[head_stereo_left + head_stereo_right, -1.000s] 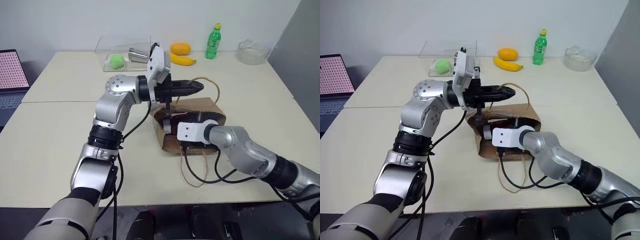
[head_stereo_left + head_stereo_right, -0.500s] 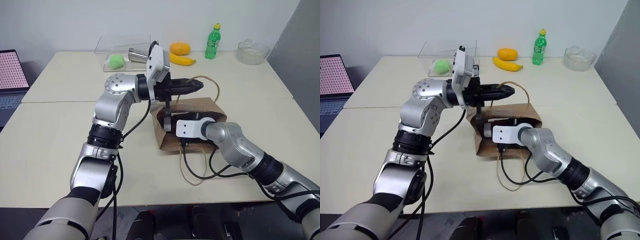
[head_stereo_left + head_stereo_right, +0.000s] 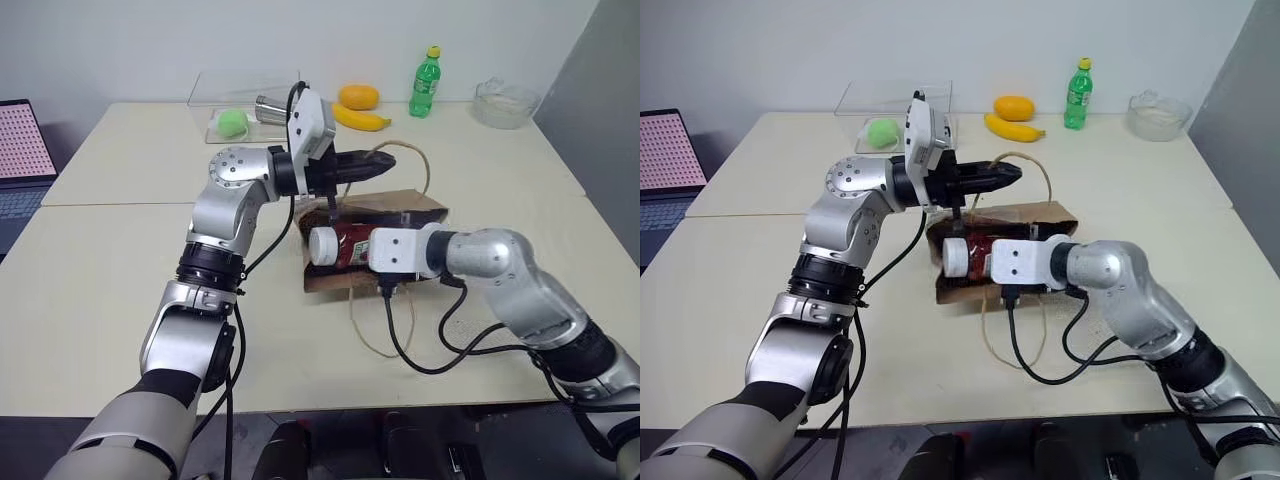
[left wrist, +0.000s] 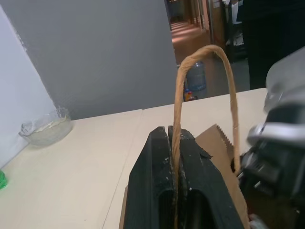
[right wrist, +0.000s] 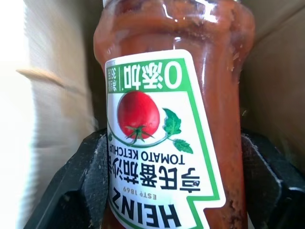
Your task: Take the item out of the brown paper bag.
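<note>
Presently, item one: my right gripper (image 3: 352, 247), its two black fingers (image 5: 86, 181) spread to either side of the ketchup bottle (image 3: 338, 245) and pressed against its red body, so that the bottle is clamped between them. Bottle: small, red, white cap (image 3: 320, 245), white label edged in green with a tomato printed on it. It lies on its side in my grip, cap pointing toward my left, its cap end at the mouth of the brown paper bag (image 3: 400, 205) and lifted off the table.

Item two: brown paper bag, creased kraft paper, on the table (image 3: 130, 270) with its open mouth turned upward. One twisted loop handle (image 3: 370, 330) trails loose on the tabletop on the near side of the bag.

Item three: my left gripper (image 3: 380, 162), above the bag and pointing across to my right, fingers (image 4: 157, 186) closed flat together on the other loop handle (image 4: 202, 52), which arches up out of the closed jaws.

Item four, far edge of the table, well apart from the bag: green soda bottle (image 3: 427, 82) with yellow cap, upright; an orange fruit (image 3: 360, 97) with a banana (image 3: 362, 120) just in front of it; a clear glass bowl (image 3: 503, 103); a clear tray (image 3: 235, 125) bearing a green ball (image 3: 233, 122) and a metal cup (image 3: 274, 109) on its side.

Item five: a laptop (image 3: 22, 160), open, at the far left edge.
</note>
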Controlling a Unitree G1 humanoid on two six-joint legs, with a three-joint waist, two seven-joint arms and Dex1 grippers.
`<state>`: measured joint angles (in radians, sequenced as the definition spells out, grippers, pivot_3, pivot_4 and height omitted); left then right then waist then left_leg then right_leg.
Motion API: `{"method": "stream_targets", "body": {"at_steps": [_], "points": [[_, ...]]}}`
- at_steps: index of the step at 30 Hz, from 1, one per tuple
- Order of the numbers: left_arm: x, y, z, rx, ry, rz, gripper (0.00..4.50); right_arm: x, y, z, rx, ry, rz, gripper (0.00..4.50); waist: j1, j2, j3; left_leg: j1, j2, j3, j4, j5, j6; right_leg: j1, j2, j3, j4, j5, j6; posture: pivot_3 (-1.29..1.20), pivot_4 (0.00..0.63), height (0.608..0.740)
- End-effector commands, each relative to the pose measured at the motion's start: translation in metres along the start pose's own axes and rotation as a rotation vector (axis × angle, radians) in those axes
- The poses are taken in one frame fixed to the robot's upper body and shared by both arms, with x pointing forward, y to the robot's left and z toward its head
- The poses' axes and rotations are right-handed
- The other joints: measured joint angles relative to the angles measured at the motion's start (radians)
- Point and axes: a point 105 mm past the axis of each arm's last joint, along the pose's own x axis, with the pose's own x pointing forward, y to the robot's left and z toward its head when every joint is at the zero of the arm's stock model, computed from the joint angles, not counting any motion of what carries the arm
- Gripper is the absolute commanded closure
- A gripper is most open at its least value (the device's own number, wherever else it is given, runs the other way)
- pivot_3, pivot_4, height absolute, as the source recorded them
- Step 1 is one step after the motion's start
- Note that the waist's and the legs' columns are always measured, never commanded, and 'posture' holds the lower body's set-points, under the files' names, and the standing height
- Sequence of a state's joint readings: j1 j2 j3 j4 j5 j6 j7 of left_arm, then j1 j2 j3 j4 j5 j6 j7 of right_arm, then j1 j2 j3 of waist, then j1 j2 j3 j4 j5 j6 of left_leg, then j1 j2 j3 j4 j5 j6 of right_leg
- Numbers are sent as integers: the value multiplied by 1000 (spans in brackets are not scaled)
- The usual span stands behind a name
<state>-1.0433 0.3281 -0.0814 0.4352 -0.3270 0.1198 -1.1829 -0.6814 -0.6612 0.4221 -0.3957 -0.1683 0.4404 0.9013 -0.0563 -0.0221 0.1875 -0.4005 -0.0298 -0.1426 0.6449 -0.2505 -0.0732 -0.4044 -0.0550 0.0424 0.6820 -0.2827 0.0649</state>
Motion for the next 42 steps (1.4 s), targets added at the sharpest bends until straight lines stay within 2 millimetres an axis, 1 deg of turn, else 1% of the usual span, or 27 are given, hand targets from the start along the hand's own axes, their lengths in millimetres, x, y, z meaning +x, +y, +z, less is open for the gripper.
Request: {"method": "stream_targets", "body": {"at_steps": [1,3,5,8,9,10,11,12,13,14,15,16,18,19,20,22,24,25,28,30,32,35,38,39,42], "points": [[2,7,15,65,-22,22,4500,-32,-12,38,85,-217,4,1269,0,0,0,0,0,0,0,0,0,0,0,0,0,0,0,0,150,740],[3,8,14,65,-17,25,4500,-46,-18,54,209,-325,19,1269,1,0,0,0,0,0,0,0,0,0,0,0,0,0,0,0,150,740],[3,9,12,65,-12,27,4500,-56,-27,64,286,-392,10,1270,2,0,0,0,0,0,0,0,0,0,0,0,0,0,0,0,150,740],[4,10,9,62,1,37,4500,-84,-60,85,454,-575,-78,1270,-1,0,0,0,1,0,0,0,1,0,0,0,1,1,-1,0,150,740],[4,10,8,62,4,39,4500,-90,-66,88,487,-608,-93,1270,0,0,0,0,1,0,0,0,1,0,0,0,1,1,-1,0,150,740],[4,10,7,62,8,39,4500,-98,-76,90,516,-642,-142,1270,1,0,0,0,0,-1,0,0,1,0,0,0,1,1,-1,0,150,740],[4,10,6,62,12,41,4500,-110,-90,90,541,-675,-224,1271,2,0,0,0,1,-1,0,0,1,0,0,0,1,1,-1,0,150,740],[4,10,5,60,16,44,4500,-127,-107,82,559,-679,-345,1271,2,0,0,0,0,-1,0,0,1,0,0,-1,1,1,-1,0,150,740],[3,10,4,58,19,47,4500,-139,-118,76,571,-680,-428,1272,3,0,0,0,0,-1,0,0,1,0,0,0,0,1,-1,0,150,740],[3,9,2,57,23,49,4500,-153,-125,55,567,-592,-537,1272,9,0,0,0,0,-1,0,0,1,0,0,0,0,1,-1,0,150,740],[2,9,1,57,26,49,4500,-162,-127,37,556,-497,-606,1272,16,0,0,-1,-1,-1,0,0,1,0,0,0,0,1,-1,0,150,740],[2,8,1,57,28,49,4500,-167,-128,25,545,-431,-638,1273,25,0,0,-1,-2,-1,0,-1,1,0,-1,0,0,1,-1,0,150,740],[1,9,0,59,31,49,4500,-169,-120,-18,490,-170,-671,1278,29,0,0,-1,-3,0,0,-1,1,1,-2,0,-2,1,-1,0,150,740],[1,9,1,59,32,51,4500,-167,-114,-45,453,-8,-663,1279,28,0,0,-1,-3,1,0,-1,1,1,-2,0,-1,1,-1,0,150,740],[2,9,1,60,32,52,4500,-164,-107,-66,425,106,-642,1280,27,0,0,-1,-3,2,0,-1,1,0,-2,1,-1,1,-1,0,150,740],[2,10,1,62,32,53,4500,-158,-96,-92,389,226,-600,1280,18,0,0,0,-3,4,0,-1,1,0,-2,3,0,1,0,0,150,740],[4,10,2,63,29,51,4500,-144,-77,-123,376,336,-517,1280,0,2,0,1,-2,7,0,-1,2,-1,-2,5,0,1,0,0,150,740],[4,10,2,64,28,49,4500,-138,-67,-134,367,375,-473,1280,-8,2,0,1,-1,7,0,-1,2,-1,-2,5,1,1,0,0,150,740],[5,10,3,67,25,46,4500,-124,-48,-156,328,453,-366,1280,-21,3,0,1,1,7,0,-1,1,-1,0,4,1,1,0,0,150,740],[6,10,4,69,24,45,4500,-117,-36,-169,299,499,-301,1280,-24,3,0,1,1,7,0,0,1,-1,0,5,1,1,0,0,150,740],[7,10,4,71,24,43,4500,-113,-29,-176,303,527,-260,1280,-24,3,0,1,1,7,0,0,1,-1,0,5,1,1,0,0,150,740],[7,9,3,70,23,39,4500,-108,-15,-178,324,538,-184,1280,-24,3,0,1,0,7,0,0,0,-1,0,5,0,1,0,0,150,740],[8,8,3,64,20,33,4500,-106,-14,-175,338,522,-173,241,-24,3,0,1,1,6,0,0,0,-1,0,4,0,1,0,0,150,740],[9,8,2,62,19,30,4500,-107,-15,-174,341,518,-176,75,-24,3,0,1,0,6,0,0,0,-1,0,4,0,1,0,0,150,740],[10,8,0,61,26,27,4500,-112,-21,-165,311,492,-193,75,-23,3,0,1,0,6,0,0,1,0,0,4,0,2,0,0,150,740]]}}
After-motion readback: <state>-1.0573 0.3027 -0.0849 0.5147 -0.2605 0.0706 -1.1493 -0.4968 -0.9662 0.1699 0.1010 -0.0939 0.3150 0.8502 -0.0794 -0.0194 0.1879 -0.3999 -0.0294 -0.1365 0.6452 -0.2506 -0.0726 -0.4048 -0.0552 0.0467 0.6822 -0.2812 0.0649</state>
